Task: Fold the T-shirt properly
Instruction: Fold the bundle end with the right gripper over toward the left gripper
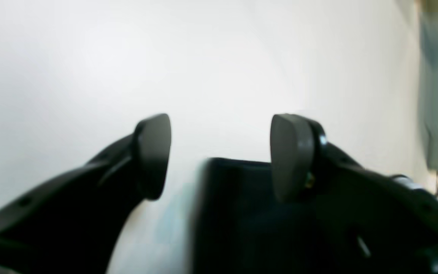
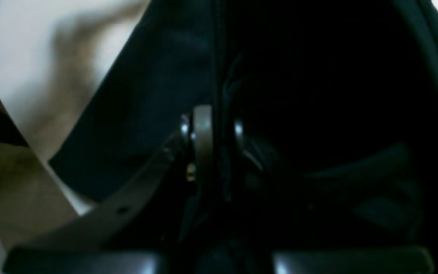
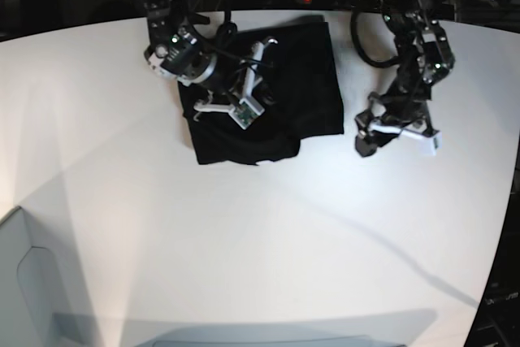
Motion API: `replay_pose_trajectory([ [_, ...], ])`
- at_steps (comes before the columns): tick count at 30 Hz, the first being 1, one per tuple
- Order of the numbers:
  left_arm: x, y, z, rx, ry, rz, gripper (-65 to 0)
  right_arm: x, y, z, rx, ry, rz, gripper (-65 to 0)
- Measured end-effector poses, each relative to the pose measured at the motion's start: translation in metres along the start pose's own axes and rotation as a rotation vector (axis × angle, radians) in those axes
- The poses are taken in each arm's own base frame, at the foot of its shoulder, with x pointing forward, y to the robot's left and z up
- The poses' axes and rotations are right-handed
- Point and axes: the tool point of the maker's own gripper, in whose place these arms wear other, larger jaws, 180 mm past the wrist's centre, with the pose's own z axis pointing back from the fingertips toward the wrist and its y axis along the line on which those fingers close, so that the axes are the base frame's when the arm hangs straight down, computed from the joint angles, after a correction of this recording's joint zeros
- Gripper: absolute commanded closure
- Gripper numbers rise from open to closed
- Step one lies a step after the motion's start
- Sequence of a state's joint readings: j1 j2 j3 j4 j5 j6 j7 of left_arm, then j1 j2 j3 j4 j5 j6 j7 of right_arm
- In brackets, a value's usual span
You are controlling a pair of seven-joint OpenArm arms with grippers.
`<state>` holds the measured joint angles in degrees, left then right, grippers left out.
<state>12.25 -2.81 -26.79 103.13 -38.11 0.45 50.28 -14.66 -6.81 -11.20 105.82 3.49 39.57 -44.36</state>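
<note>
We see the shirt [image 3: 268, 91] lying at about 12 o'clock on the white surface [image 3: 244, 233], a compact black block with a rumpled lower edge. Our right fingers [image 2: 211, 133] are pinched narrow on a fold of the cloth. Our left fingers [image 1: 221, 156] stand wide and empty at 2 o'clock, just beside the shirt's edge. To fold well, we judge we should keep the pinch firm, carry the layer flat across, and let the left side pin the edge so corners line up, smoothing that wrinkled hem
</note>
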Motion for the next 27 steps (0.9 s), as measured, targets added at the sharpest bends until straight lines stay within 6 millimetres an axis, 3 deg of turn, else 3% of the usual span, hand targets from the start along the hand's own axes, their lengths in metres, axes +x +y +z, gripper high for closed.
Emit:
replay_pose_trajectory([
  [2, -0.012, 0.018, 0.014, 0.049, 0.018, -0.001, -39.9, 0.000, 0.000, 0.000, 0.001, 0.001, 0.000, 0.0],
  [5, -0.047, 0.036, 0.027, 0.097, 0.097, 0.018, -39.9, -0.001, 0.001, 0.000, 0.001, 0.002, -0.002, 0.0],
  [8, -0.074, 0.041, 0.023, 0.103, 0.147, 0.068, -39.9, 0.001, 0.002, 0.000, 0.002, -0.003, 0.002, 0.0],
  [12, -0.084, 0.036, 0.014, 0.068, 0.164, 0.099, -39.9, 0.004, 0.005, -0.001, 0.013, -0.001, 0.016, 0.0],
  [18, -0.096, 0.007, -0.003, 0.001, 0.206, 0.053, -39.8, 0.028, 0.032, -0.010, 0.084, -0.038, 0.089, 0.0],
  [22, -0.095, 0.005, -0.004, -0.005, 0.211, 0.054, -39.8, 0.048, 0.038, -0.015, 0.107, -0.091, 0.106, 0.0],
  [27, -0.092, 0.007, -0.002, -0.001, 0.215, 0.041, -39.8, 0.031, 0.040, -0.029, 0.135, -0.026, 0.100, 0.0],
])
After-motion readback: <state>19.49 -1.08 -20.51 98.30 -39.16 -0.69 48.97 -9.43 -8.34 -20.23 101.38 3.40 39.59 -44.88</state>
